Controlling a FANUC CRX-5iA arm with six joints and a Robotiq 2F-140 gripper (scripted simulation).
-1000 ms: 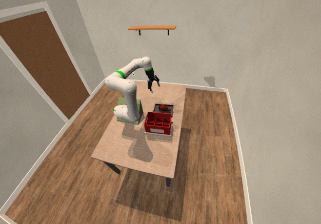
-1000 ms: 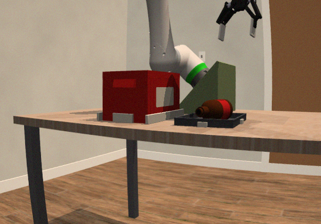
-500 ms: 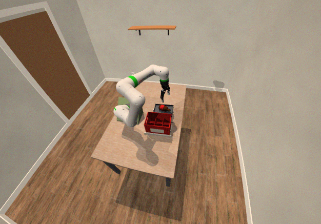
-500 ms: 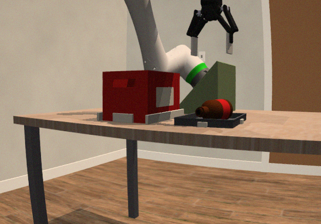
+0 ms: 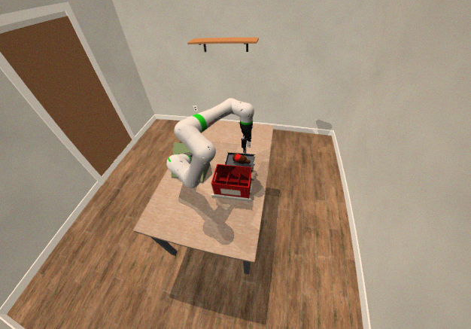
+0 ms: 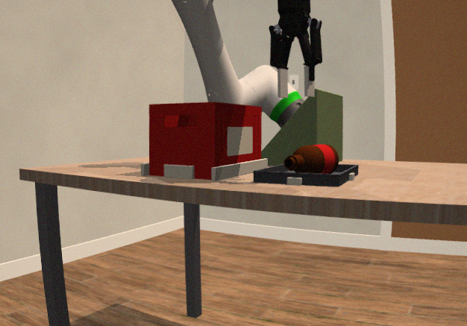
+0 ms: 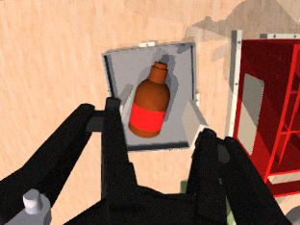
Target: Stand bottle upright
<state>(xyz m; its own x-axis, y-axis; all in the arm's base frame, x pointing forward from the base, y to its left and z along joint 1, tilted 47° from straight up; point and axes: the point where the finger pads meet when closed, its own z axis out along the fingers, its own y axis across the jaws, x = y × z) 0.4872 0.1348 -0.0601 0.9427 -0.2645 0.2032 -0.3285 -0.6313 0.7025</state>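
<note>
Brown bottle [image 6: 315, 158]: one, lying down.

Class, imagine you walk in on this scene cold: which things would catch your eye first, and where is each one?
A brown bottle with a red label lies on its side in the dark tray on the table. Beside the tray stands a bright red crate. High above the bottle hangs the black gripper, fingers partly drawn together and holding nothing.

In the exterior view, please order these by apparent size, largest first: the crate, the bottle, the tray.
1. Crate
2. Tray, wider than the bottle, though low
3. Bottle
</note>
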